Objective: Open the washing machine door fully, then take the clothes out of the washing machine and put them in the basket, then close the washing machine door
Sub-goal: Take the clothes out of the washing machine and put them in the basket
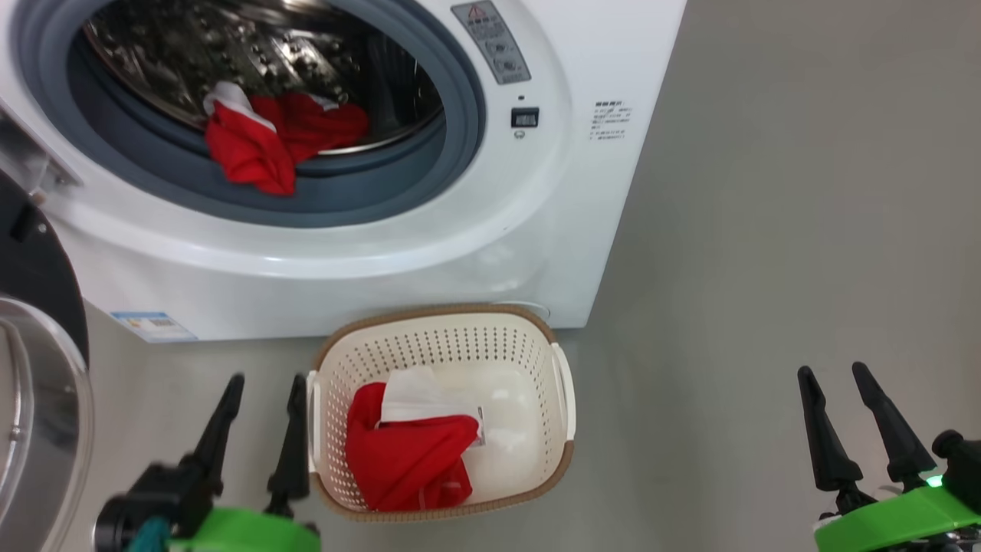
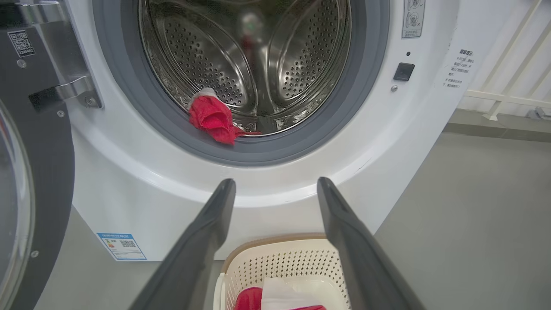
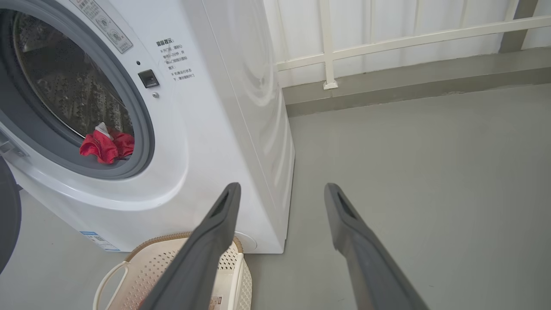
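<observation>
Left hand [image 1: 266,382]: released, fingers [image 1: 218,429] spread wide, nothing between them. Hangs above the floor [image 1: 766,230] just beside the basket [image 1: 433,313], level with its left handle, tips toward the machine [image 1: 536,230]. In the left wrist view, looks along both fingers over the basket's far rim and up into the drum [image 2: 258,64].

Right hand [image 1: 831,370]: likewise released and empty. Hangs over the floor well apart from the basket, off to its right, tips past the machine's right front corner.

Basket: on the floor, far rim close against the machine's lower front, below the opening and somewhat right of it; touching or not, cannot tell. Holds some clothes [image 1: 410,460]: a red heap in the near left part, with a white piece [image 1: 418,395] over its top.

Machine: door [image 1: 34,261] wide open, out to the left, black rim and glass bowl [image 1: 38,414] at the head view's left edge. Grey ring [image 1: 460,138] round the steel drum. At the drum's front lip, left of centre, a red garment [image 1: 260,146] with a white edge, draped down onto the ring. Blue label [image 1: 153,326] low on the front, near the left corner. White railing [image 3: 327,43] along the wall beyond the machine's right side.
</observation>
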`<state>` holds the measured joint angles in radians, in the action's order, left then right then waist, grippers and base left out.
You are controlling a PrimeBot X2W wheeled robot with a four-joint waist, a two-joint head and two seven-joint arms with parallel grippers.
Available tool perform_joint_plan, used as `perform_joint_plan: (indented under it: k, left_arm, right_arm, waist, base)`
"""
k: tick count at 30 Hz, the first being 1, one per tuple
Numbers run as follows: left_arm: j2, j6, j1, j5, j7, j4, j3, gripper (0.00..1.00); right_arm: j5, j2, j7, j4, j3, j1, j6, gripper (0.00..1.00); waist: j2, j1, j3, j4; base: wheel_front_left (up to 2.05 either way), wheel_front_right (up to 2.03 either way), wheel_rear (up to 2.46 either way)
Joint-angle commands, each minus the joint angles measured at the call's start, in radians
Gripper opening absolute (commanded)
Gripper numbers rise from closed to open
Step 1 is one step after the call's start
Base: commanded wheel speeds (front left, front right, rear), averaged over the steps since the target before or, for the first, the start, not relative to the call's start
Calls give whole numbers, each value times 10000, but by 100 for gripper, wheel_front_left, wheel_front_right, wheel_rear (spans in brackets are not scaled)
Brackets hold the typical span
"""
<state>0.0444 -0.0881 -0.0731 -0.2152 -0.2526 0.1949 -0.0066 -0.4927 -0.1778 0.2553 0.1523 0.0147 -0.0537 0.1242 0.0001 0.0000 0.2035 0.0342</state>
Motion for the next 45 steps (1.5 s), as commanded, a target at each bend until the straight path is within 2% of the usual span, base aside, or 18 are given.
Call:
perform_joint_plan:
  k: [1, 9, 10, 18, 28, 39, 45]
  left_arm:
    - [59, 61, -655, 62, -91, 72, 191, 100]
    - [75, 165, -3311, 496, -91, 1591, 155, 100]
    - [126, 188, -4033, 582, -91, 2029, 218, 100]
    - [556, 443, -6852, 866, -25, 4496, 276, 100]
    - [1117, 873, -9652, 1092, 237, 6916, 195, 100]
    - [1842, 1536, -11920, 1261, 431, 9392, 127, 100]
    - [2160, 1540, -12533, 1255, 499, 10256, 38, 100]
  right_arm:
    - [-2, -118, 65, -284, -204, 321, 65, 100]
    - [20, 47, 65, -357, -297, 915, 65, 100]
    - [17, 71, 65, -376, -312, 1079, 65, 100]
    - [32, 186, 65, -433, -347, 1620, 65, 100]
    - [73, 322, 65, -530, -361, 2086, 65, 100]
    - [73, 415, 65, -517, -599, 2592, 65, 100]
    - [45, 489, 65, -536, -701, 2732, 65, 100]
  waist:
    - [-1, 0, 363, 26]
    - [-1, 0, 1384, -162]
    - [-1, 0, 1651, -229]
    - [-1, 0, 2465, -500]
    - [-1, 0, 3186, -666]
    - [-1, 0, 3741, -984]
    - [-1, 0, 3996, -1235]
  base:
    - [0, 0, 0]
    - [0, 0, 0]
    - [0, 0, 0]
    - [0, 0, 0]
    - [0, 0, 0]
    - [0, 0, 0]
    - [0, 0, 0]
